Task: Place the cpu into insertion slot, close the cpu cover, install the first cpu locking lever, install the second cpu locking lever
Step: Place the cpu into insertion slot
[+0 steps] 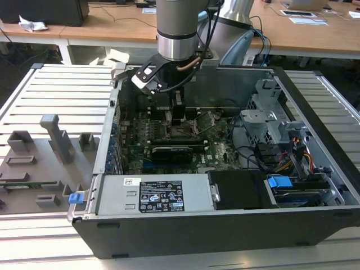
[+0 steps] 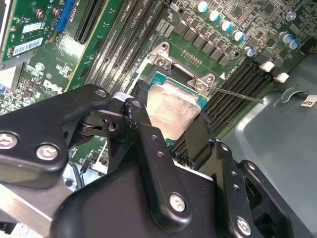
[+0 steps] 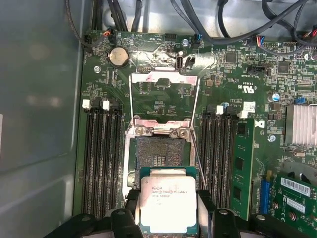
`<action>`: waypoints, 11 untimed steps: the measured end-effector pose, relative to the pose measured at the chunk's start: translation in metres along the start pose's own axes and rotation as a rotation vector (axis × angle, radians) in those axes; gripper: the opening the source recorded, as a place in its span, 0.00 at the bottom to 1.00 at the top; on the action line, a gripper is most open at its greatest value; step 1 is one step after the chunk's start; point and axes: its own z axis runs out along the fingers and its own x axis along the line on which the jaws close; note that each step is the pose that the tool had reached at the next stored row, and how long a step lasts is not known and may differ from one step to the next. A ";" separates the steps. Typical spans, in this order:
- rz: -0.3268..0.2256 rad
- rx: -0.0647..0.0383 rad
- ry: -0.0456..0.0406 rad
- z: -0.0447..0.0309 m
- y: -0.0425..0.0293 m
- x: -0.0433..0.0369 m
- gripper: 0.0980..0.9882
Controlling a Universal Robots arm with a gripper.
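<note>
Okay, the arm reaches down into the open computer case (image 1: 315, 107), which sits on the ribbed metal worktop (image 1: 56, 90). The gripper (image 1: 177, 115) is around the centre of the exterior view, low over the green motherboard (image 1: 225, 152). Its fingers (image 2: 136, 116) are clamped on the cpu (image 3: 168, 206) by two opposite edges, with the silvery top facing up and held flat. In both wrist views the cpu hangs over one edge of the insertion slot (image 3: 158, 156) and is not seated. Most of the gold-grey contact field is bare beyond it in the first wrist view. How high it is above the slot, cannot tell. The cpu cover (image 3: 161, 122) stands open, swung away from the slot on its hinge, with green board visible through its window. One thin wire locking lever (image 2: 237, 95) sticks out free beside the slot, not latched. Black memory slots (image 3: 101, 158) run along both sides of the slot. In the exterior view a black graphics card (image 1: 174, 153) lies just below the gripper in the frame. A grey power supply (image 1: 149, 194) sits along the case's near wall at lower centre. Grey fixtures (image 1: 53, 132) stand on the worktop at the exterior view's left, apart from the case.
</note>
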 end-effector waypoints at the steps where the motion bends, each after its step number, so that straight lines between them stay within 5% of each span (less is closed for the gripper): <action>1: 0.000 0.000 0.0000 0.0003 0.0000 0.0000 0.50; 11: 0.000 0.000 -0.0005 0.0042 -0.0001 0.0004 0.50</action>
